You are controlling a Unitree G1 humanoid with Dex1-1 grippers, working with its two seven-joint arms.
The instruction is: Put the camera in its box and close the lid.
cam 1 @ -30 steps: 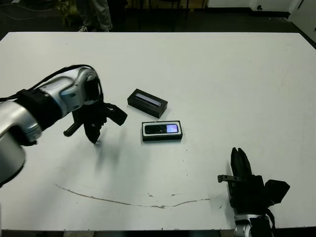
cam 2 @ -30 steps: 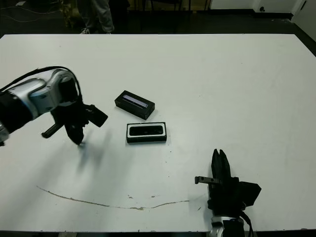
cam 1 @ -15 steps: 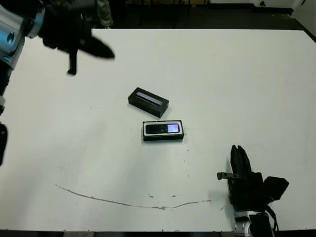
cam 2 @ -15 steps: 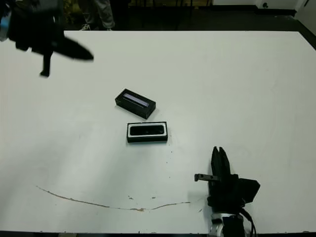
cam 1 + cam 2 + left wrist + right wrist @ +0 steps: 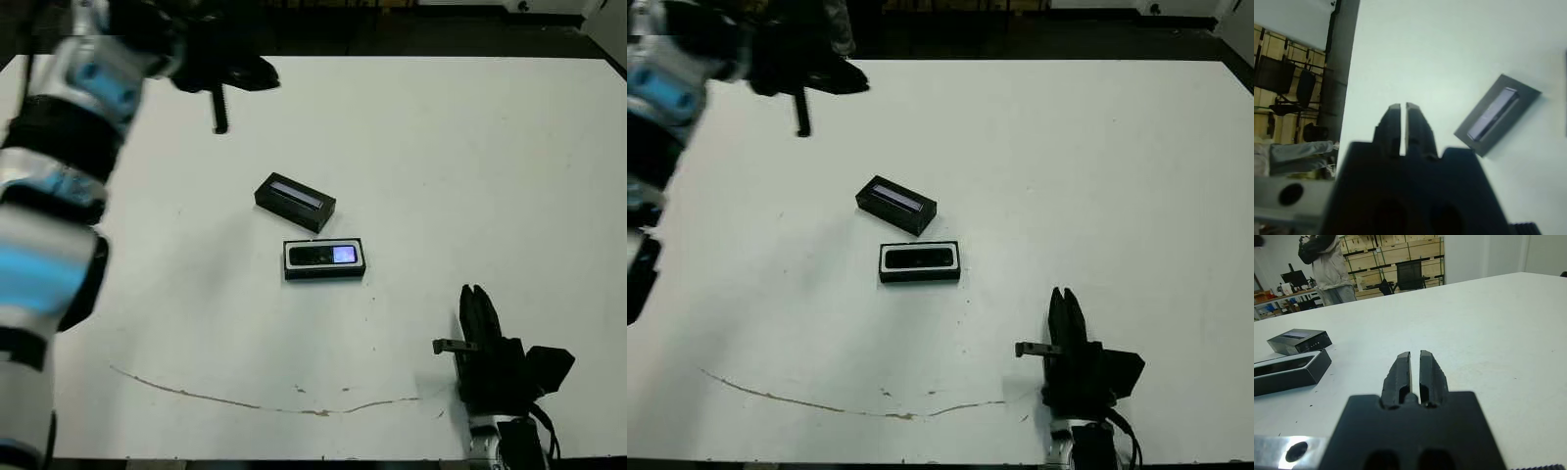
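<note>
Camera (image 5: 323, 256) inside box (image 5: 324, 273), lid (image 5: 295, 202) just beside, left end effector (image 5: 1403, 108) and right end effector (image 5: 1415, 357) pressed together.

No text, label, brand or number can be read in any of the views. The camera (image 5: 323, 256) in the box (image 5: 324, 273) shows a small bluish screen, but nothing on it is legible. The lid (image 5: 294, 202) at 11 o'clock from it carries a plain grey strip with no readable marking.
</note>
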